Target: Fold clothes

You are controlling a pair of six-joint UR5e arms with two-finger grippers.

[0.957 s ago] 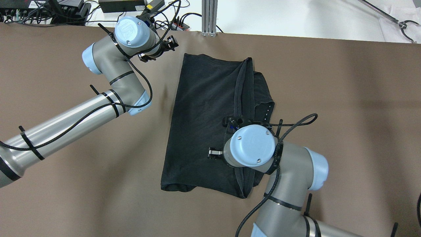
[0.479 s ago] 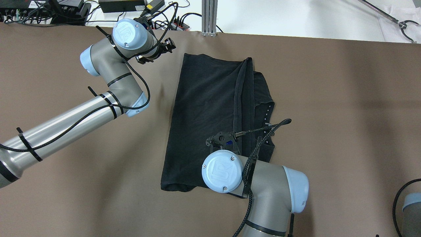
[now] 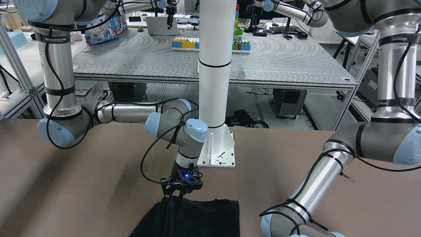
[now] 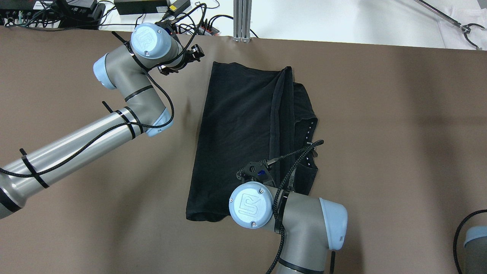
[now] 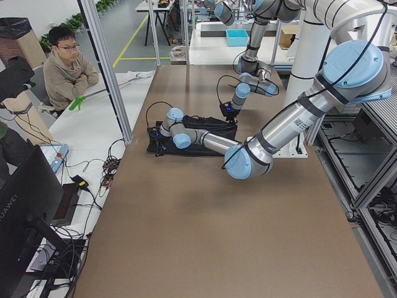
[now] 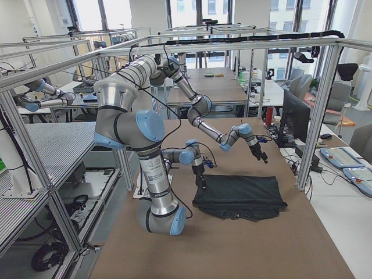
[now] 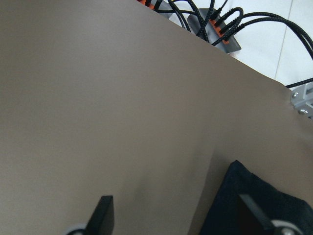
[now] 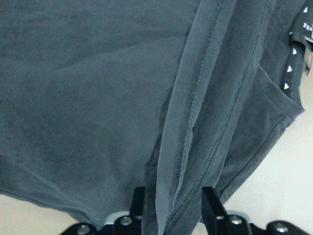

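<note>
Front-facing view: 1 black garment at the bottom edge, cropped. The right tool points straight down at its robot-side edge. The fingers are part open, so it is not yet clamped on the cloth. The left arm comes in on this view's right, with its tool out of frame.

Overhead: 2 arms, 1 garment. It lies mid-worktop, folded lengthwise. One hem band runs along it right of centre, and a lower layer sticks out on the right with a row of white marks. The left tool sits just beside the far left corner, off the cloth. The right wrist hides its own tool here.

Exterior left: 1 operator seated beyond the worktop, seen in no other view. The garment lies flat. The tools are too small to judge.

Exterior right: the garment lies flat with the right tool at its robot-side end. Nothing more can be made out.

Left wrist: 2 fingers spread wide with nothing between them. One is over bare worktop, the other over the garment's corner. Cables lie at the worktop's far edge.

Right wrist: 2 fingers straddle the hem band and cloth fills the gap between them. This is the only view showing the band's stitching and that the white marks are triangles.
</note>
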